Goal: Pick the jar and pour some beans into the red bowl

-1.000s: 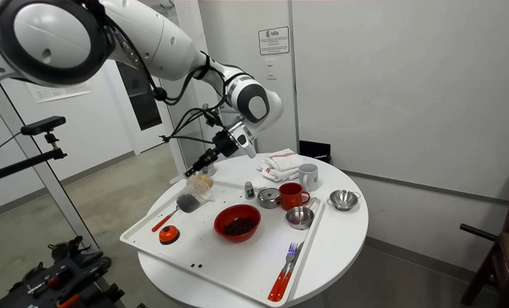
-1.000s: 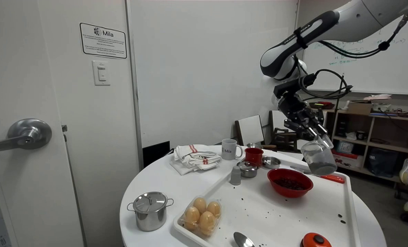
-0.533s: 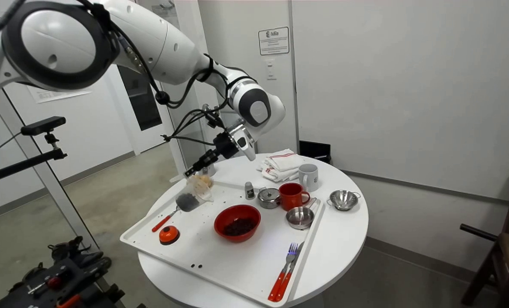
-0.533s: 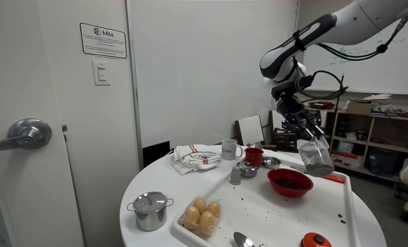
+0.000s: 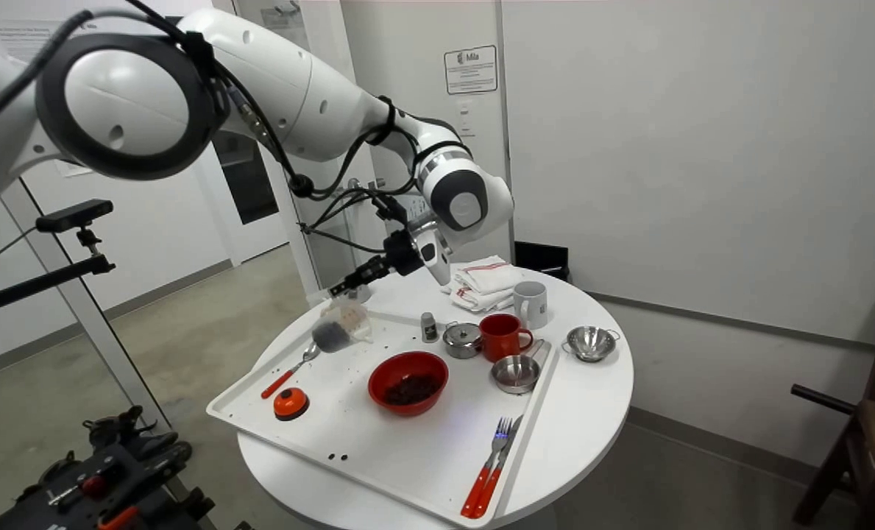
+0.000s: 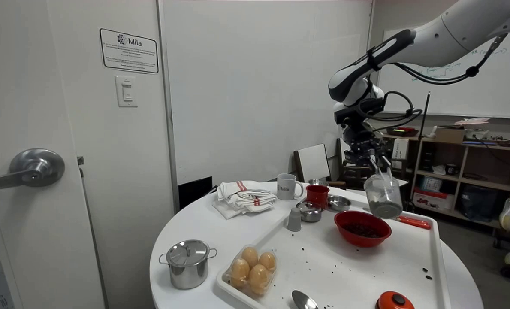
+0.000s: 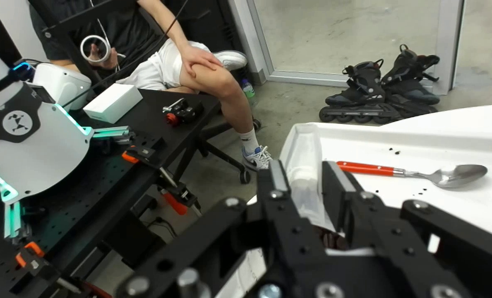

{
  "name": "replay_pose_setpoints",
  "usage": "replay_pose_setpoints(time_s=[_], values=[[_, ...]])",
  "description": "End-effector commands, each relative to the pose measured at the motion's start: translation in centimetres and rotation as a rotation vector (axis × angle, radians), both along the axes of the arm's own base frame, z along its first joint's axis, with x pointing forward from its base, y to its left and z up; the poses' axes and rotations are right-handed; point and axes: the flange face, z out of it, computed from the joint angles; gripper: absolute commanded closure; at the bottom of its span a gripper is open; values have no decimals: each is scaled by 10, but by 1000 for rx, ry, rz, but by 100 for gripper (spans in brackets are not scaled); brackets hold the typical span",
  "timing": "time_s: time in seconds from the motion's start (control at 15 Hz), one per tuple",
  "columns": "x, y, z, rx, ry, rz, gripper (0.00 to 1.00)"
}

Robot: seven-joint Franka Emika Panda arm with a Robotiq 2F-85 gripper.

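The clear see-through jar (image 5: pixel 338 331) hangs in the air, also seen in an exterior view (image 6: pixel 383 201). It is tilted, and its lower part looks dark grey. My gripper (image 6: pixel 381 163) is shut on its upper edge; in the wrist view the jar (image 7: pixel 306 186) lies between the finger pads (image 7: pixel 306 171). The red bowl (image 5: pixel 415 410) stands on the white tray (image 6: pixel 336 274), with dark beans (image 5: pixel 413 390) inside; bowl (image 6: pixel 362 241) and beans (image 6: pixel 361 230) show in both exterior views. The jar is beside the bowl, higher up. No tan-yellow pieces show.
A pack of several eggs (image 6: pixel 250 268), a spoon (image 6: pixel 304 299), an orange-red round object (image 5: pixel 291 404), a grey shaker (image 6: pixel 294 219), a lidded pot (image 5: pixel 462 341), a red mug (image 5: pixel 502 338), a small pan (image 5: pixel 516 375) and cutlery (image 5: pixel 492 467) sit on the tray. Loose dark bits are scattered.
The arm and jar have moved, rightward and slightly up in an exterior view, leftward in another. The jar looks somewhat more upright. The bowl and the other items have not moved.
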Motion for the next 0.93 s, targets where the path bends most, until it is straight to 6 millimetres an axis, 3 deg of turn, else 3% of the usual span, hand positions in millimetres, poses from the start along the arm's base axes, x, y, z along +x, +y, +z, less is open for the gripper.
replay_pose_setpoints(time_s=[0.0,0.33,0.87], values=[[4,-18,1,64,30,-43,89],[-4,-31,-4,168,78,-18,89],[0,-26,-9,309,121,-9,89]])
